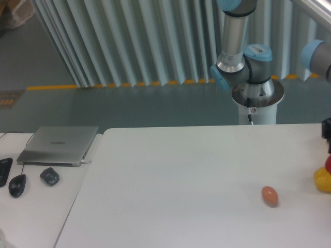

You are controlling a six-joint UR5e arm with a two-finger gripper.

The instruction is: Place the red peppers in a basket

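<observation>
Red pepper [328, 161]: showing only as a glossy red sliver at right frame edge, sitting just above yellow pepper [322, 180].
Pincer [327, 130]: mostly leaving frame; grip state unclear.
Egg [269, 196]: lying on white surface [181, 181].

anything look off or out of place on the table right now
Nothing is spilled or damaged. The egg sits alone on the white table. At the right frame edge only slivers show: the gripper, a bit of red pepper and a yellow pepper. No basket is visible.

egg [269, 196] on table [181, 175], laptop [58, 145] far left
</observation>
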